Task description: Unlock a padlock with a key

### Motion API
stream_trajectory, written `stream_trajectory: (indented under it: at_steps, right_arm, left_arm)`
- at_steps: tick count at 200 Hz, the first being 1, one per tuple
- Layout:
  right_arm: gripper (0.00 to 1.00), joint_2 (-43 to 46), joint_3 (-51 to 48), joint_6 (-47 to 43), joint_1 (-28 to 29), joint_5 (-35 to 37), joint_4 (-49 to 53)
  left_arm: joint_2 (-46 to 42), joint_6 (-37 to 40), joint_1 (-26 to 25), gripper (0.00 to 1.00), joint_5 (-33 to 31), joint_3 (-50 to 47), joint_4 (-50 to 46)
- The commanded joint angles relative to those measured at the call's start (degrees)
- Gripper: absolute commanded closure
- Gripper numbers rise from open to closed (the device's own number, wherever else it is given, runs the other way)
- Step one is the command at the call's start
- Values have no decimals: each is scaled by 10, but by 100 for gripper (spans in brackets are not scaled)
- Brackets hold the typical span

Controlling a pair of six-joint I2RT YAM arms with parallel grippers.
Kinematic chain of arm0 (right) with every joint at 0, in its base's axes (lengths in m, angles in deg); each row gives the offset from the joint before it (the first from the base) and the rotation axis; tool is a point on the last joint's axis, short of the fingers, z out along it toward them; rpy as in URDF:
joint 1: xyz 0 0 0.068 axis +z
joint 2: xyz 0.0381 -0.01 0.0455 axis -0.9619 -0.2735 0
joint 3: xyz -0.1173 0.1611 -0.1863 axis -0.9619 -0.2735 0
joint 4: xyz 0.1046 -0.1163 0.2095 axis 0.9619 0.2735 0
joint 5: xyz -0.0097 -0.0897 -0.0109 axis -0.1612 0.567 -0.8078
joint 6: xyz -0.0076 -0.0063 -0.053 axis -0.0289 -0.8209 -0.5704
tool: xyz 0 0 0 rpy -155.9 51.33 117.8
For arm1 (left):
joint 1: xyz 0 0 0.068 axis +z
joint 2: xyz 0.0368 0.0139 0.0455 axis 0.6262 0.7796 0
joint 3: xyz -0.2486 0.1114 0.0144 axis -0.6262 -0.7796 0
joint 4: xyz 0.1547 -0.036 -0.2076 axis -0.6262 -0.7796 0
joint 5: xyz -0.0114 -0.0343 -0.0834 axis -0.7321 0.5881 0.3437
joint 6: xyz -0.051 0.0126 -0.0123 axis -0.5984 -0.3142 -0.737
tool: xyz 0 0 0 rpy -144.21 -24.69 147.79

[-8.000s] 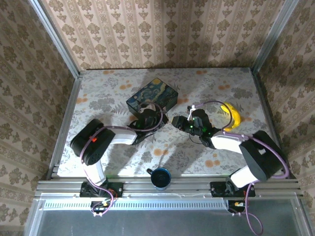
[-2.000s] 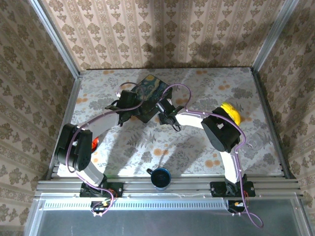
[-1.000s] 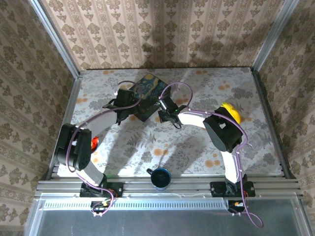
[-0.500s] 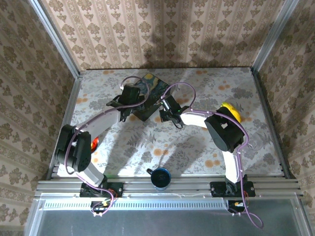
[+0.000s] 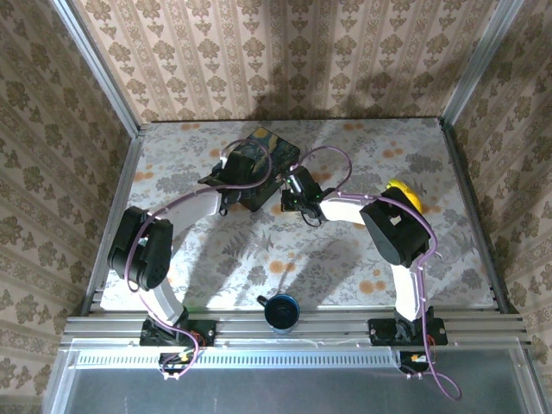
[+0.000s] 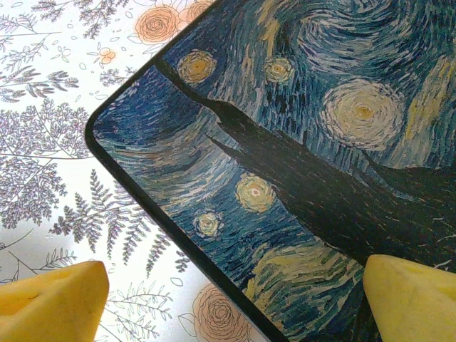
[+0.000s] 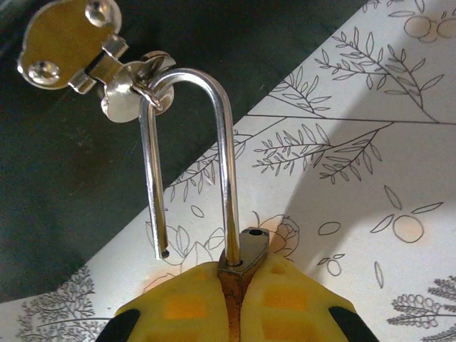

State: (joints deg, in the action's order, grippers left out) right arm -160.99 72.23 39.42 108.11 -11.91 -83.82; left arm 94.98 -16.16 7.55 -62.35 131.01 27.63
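Right jaws pinch the padlock, shackle open; left jaws spread over the box

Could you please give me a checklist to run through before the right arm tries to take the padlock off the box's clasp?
1. Shackle released: ok. The short leg of the shackle hangs clear of the padlock.
2. Grip on the lock: ok. The right gripper has its jaws shut on the padlock's body.
3. Shackle out of the clasp: not ok. It is threaded through the clasp ring.
4. Box held steady: cannot tell. The left gripper has its jaws open, one over the box and one over the table off its corner, and contact is not visible.
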Motion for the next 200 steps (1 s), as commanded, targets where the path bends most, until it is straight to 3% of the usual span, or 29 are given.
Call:
stream_trajectory:
  at_steps: [1, 120, 200]
  right_arm:
    - [100, 5, -27, 67, -14, -5, 18]
    - [100, -22, -25, 165, -42, -51, -74]
    - [100, -25, -2, 158, -57, -63, -76]
  left_arm:
    - [-7, 11, -9, 7, -2, -29, -43]
    - [-12, -4, -22, 8, 9, -46, -38]
    - [-13, -1, -22, 10, 22, -47, -34]
